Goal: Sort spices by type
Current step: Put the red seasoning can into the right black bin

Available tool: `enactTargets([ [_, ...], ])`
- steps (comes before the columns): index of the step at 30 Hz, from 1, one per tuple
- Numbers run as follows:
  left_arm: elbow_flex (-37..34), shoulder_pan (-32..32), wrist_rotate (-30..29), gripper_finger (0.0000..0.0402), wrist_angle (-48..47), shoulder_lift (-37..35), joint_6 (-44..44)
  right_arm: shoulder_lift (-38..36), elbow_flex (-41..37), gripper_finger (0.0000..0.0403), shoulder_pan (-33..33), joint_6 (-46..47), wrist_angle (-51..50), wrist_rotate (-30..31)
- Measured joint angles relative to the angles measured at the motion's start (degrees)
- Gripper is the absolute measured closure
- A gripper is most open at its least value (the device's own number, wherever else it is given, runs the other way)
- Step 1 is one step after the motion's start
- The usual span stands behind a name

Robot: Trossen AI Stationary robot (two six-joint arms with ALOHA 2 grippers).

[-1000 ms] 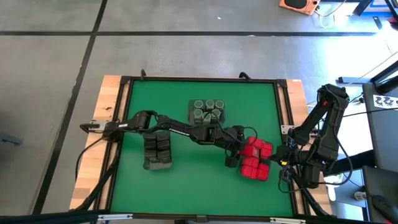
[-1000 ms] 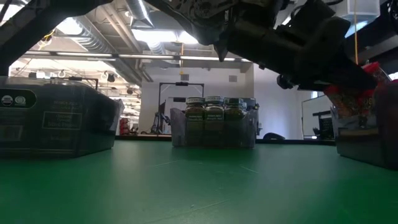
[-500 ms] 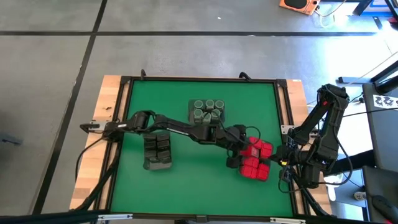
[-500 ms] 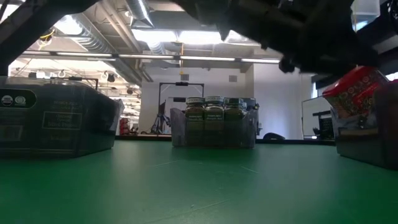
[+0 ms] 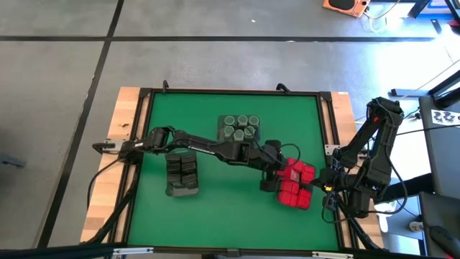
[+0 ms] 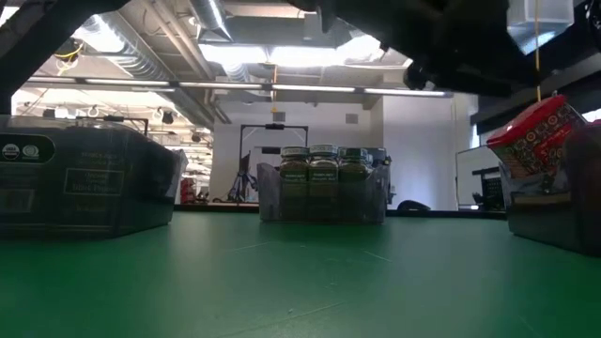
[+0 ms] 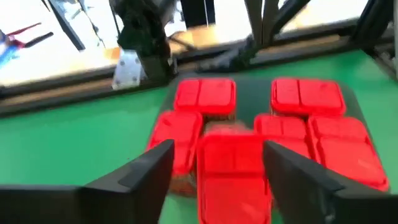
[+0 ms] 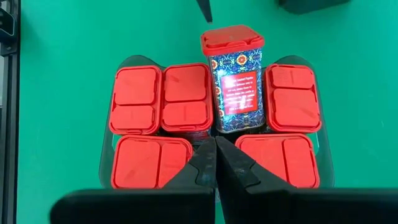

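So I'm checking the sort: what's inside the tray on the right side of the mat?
Only bright red rectangular spice boxes sit in the dark grey tray: five stand upright, one sticks up tilted among them. The tray has an empty gap between two boxes.

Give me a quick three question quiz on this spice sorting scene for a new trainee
1. True or false: the left gripper is open above the red boxes.
2. Which containers sit in the tray nearest the back middle of the table? A) red boxes B) round jars C) dark tins
3. Fill in: one red box stands out from the others because it ____.

Key
1. True. Its fingers stand apart on either side of a red lid.
2. B.
3. It sticks up tilted, its patterned side showing, while the rest sit upright with only lids showing. The right gripper, shut, waits above this tray.
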Motion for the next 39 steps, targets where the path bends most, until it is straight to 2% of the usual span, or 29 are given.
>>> enactTargets([
  [10,0.0,-2.1,0.2,0.0325,0.6,0.3,3.9,0.0,0.0,0.0397,0.0,0.0,-0.3,0.0],
  [16,-0.2,-0.8,-0.1,0.0384,5.4,2.3,4.0,0.0,-0.1,0.0397,0.0,0.0,0.0,0.2],
  [20,-0.1,-0.3,1.6,0.0399,8.0,3.7,4.3,0.1,-0.1,0.0397,0.0,0.0,0.9,0.2],
  [26,-0.1,0.0,2.9,0.0394,10.9,5.0,4.3,0.4,-0.1,0.0397,0.0,0.0,0.9,0.3],
  [31,-0.3,-0.8,2.7,0.0389,9.3,1.9,4.4,0.3,-0.1,0.0397,0.0,-0.1,0.9,3.8],
  [34,-0.1,-1.8,1.1,0.0389,5.2,-1.7,4.7,0.3,-0.1,0.0397,0.0,-0.2,0.8,6.2],
  [39,-0.1,-2.9,-4.4,0.0389,-7.4,-4.8,4.6,0.3,-0.7,0.0397,-0.1,-0.2,1.2,7.0],
])
